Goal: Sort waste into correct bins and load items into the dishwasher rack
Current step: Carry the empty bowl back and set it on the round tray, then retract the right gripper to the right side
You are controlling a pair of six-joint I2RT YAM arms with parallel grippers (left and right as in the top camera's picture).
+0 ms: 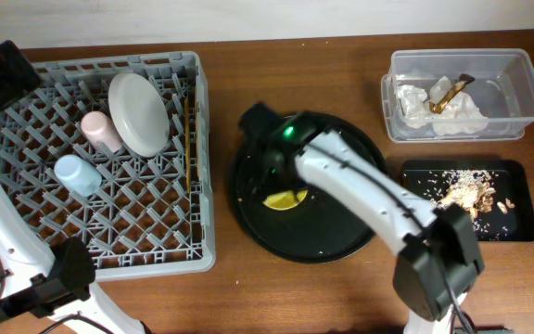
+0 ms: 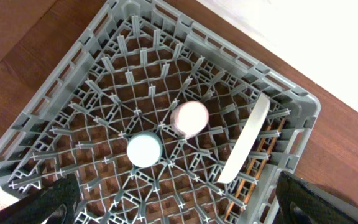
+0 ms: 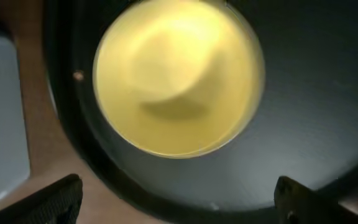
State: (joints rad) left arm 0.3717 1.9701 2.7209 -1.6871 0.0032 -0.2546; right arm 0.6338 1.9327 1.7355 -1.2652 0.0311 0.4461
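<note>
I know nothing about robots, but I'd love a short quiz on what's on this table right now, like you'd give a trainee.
1. True or false: the yellow bowl is already in the dishwasher rack.
2. What lies with the white tissue in the clear tub? A) a gold-brown wrapper B) a spoon C) a banana peel
3. Fill in: ___ cups stand in the rack.
Key: 1 false, it sits on the round black tray; 2 A; 3 two, the pink cup and the light blue cup.
</note>
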